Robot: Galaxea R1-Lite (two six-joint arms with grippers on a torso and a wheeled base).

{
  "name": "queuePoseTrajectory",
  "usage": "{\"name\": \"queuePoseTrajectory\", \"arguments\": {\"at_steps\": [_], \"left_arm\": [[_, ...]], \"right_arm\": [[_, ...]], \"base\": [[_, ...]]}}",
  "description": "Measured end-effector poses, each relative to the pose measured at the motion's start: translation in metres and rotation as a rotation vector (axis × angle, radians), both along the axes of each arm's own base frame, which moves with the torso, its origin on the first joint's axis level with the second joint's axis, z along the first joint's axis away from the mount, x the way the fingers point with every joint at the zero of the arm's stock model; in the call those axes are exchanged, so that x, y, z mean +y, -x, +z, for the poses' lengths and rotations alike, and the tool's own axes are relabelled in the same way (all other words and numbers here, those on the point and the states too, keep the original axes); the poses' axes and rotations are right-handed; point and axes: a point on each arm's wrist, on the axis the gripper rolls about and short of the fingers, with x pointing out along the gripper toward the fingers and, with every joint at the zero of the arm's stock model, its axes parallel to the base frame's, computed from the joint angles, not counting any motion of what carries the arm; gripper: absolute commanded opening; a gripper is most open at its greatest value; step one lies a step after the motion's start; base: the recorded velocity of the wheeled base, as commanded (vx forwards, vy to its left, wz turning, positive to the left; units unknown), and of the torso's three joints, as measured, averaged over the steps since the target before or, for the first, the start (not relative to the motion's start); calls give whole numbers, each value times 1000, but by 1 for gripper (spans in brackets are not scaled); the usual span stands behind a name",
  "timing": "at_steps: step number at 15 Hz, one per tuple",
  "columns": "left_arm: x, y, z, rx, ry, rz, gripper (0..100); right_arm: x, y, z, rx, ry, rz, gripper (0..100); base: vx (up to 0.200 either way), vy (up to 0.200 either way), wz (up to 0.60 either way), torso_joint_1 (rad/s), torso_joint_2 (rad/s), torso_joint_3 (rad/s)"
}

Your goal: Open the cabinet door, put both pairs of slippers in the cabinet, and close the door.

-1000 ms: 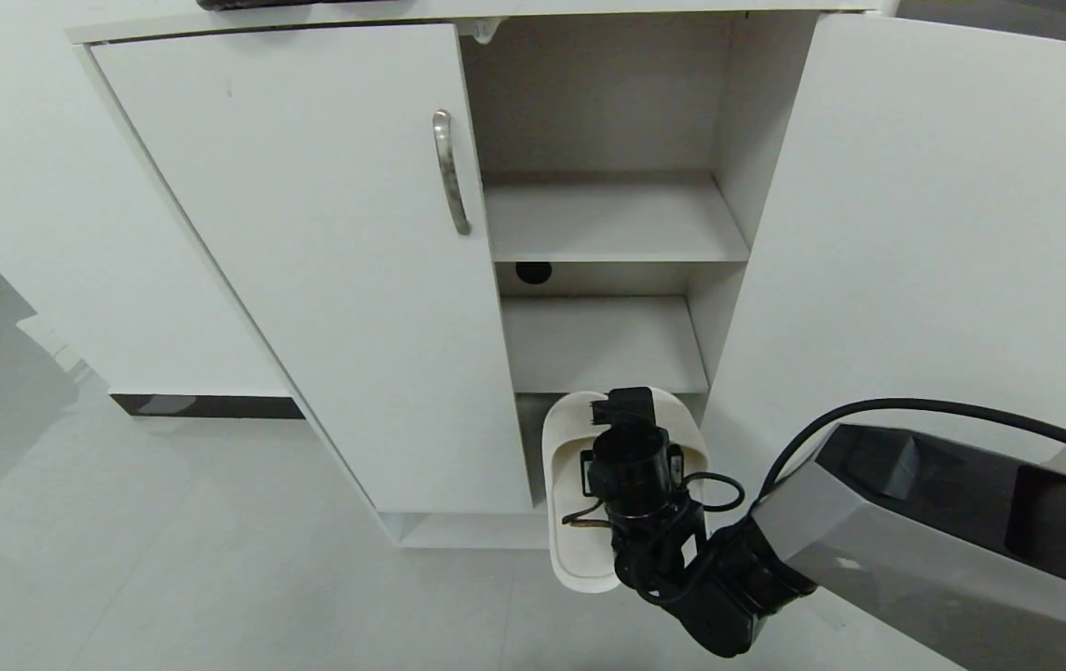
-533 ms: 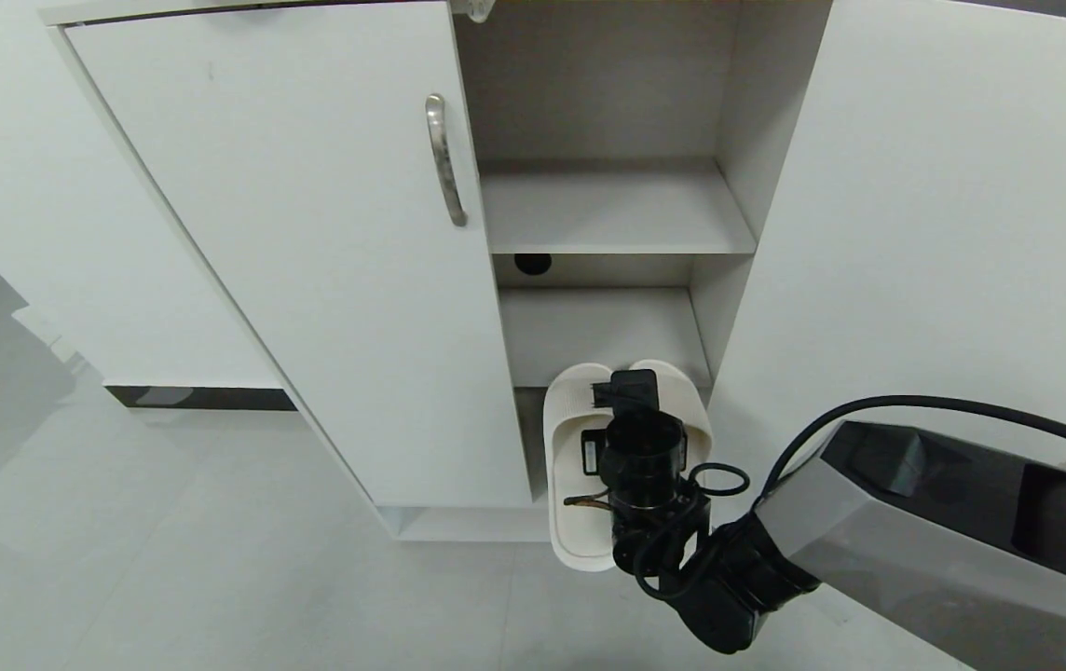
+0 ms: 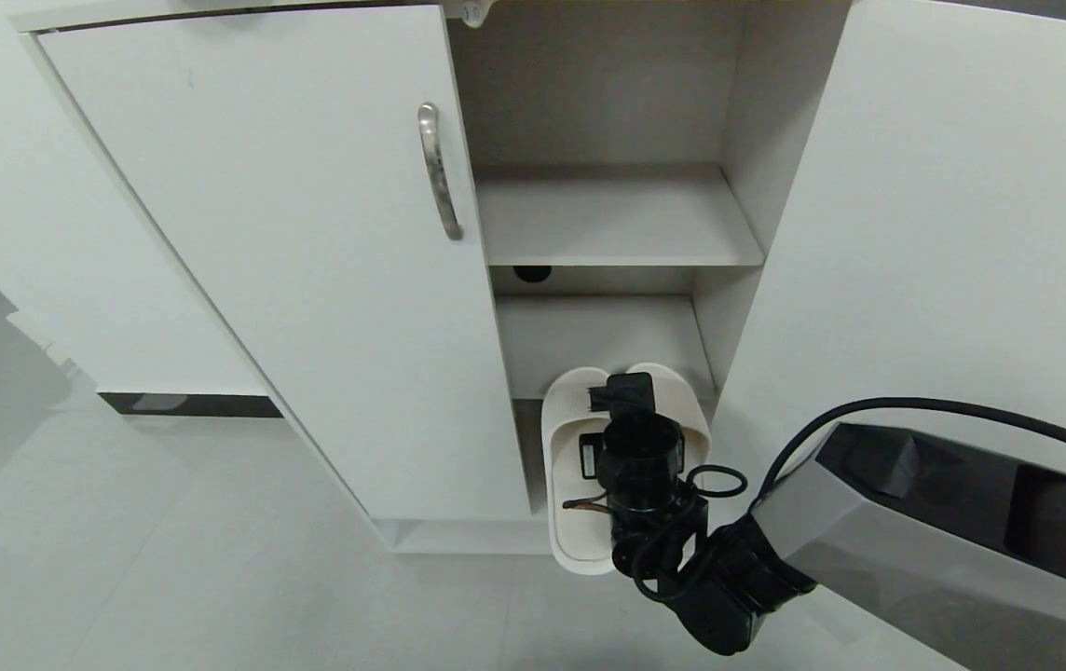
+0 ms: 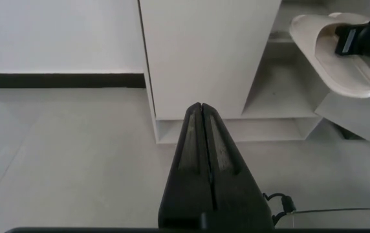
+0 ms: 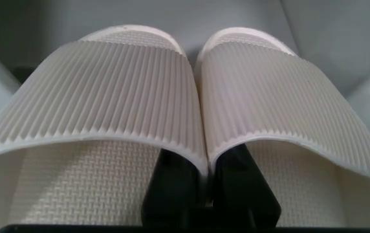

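- Cream-coloured ribbed rubber slippers (image 3: 567, 503), a matched pair side by side, are hanging at about 6 o'clock in the head view. Their toes are pointing toward 12 o'clock, into the lowest opening of the cabinet.
- The black right gripper (image 3: 622, 396) is clamping the pair together. Its fingers (image 5: 165, 191) are pinching the inner edges of the two ribbed straps where they are meeting, so both slippers (image 5: 127, 97) are being carried as one.
- From the left wrist view, the slippers (image 4: 327, 45) are being held lifted and tilted in front of the bottom compartment, clear of the floor.
- The tall white flat-panelled cabinet (image 3: 589, 93) is filling the upper half of the head view.
- Its right-hand door (image 3: 943, 233) is standing swung open at 3 o'clock.
- Its left-hand door (image 3: 291, 261) is staying closed at 10 o'clock, carrying a curved brushed-metal handle (image 3: 435, 172) along its inner edge.
- Two white shelves (image 3: 608, 214) are sitting one above the other at 12 o'clock, directly beyond the slippers.
- The dark left gripper (image 4: 201, 113) is hanging low over the pale grey floor (image 3: 170, 559), its two fingers pressed flat together with nothing between them, aiming toward the cabinet's base.
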Motion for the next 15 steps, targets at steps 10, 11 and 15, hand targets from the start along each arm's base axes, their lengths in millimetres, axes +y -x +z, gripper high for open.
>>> {"name": "queuePoseTrajectory", "arguments": {"at_steps": [10, 11, 15], "left_arm": [[0, 0, 0, 1, 5, -1, 0], [0, 0, 0, 1, 6, -2, 0], [0, 0, 0, 0, 6, -2, 0]], "right_arm": [[2, -20, -17, 15, 28, -9, 0], [2, -25, -19, 19, 32, -16, 0], [5, -47, -17, 13, 27, -41, 0]], "base": [[200, 0, 0, 3, 2, 2], [0, 0, 0, 0, 0, 0], [0, 0, 0, 0, 0, 0]]}}
